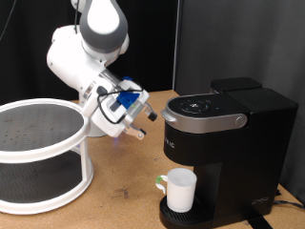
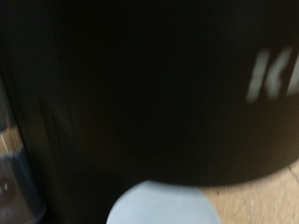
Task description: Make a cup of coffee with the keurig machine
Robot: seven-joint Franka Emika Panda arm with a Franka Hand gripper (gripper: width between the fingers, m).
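1. The gripper (image 1: pixel 143 116) is seen in the exterior view held in the air, just beside the exterior view's left edge of the keurig machine (image 1: pixel 224 143), at about the level of its lid; nothing is seen between the fingers, and whether they are spread or pressed together cannot be told, since they are small and partly blurred
2. No contact between the fingers and the machine can be made out; a narrow gap appears to be left between the fingertips and the silver-rimmed button panel (image 1: pixel 203 107)
3. The cup (image 1: pixel 180 188) is found standing upright on the drip tray (image 1: pixel 172 218) under the brew head, its handle turned towards the exterior view's left
4. In the wrist view the black body of the keurig machine (image 2: pixel 149 84) fills almost the whole picture, with pale lettering blurred at one edge, and the white rim of the cup (image 2: pixel 159 203) is seen below it; the fingers are not shown there
5. The lid is judged to be down and the cup already placed
6. A risk is judged from the closeness of the fingers to the panel: a skewed approach could let a fingertip slide off the curved silver rim, or the machine could be pushed sideways and the cup shifted from under the spout
7. The white two-tier stand (image 1: pixel 38 157) is set well apart, at the exterior view's left
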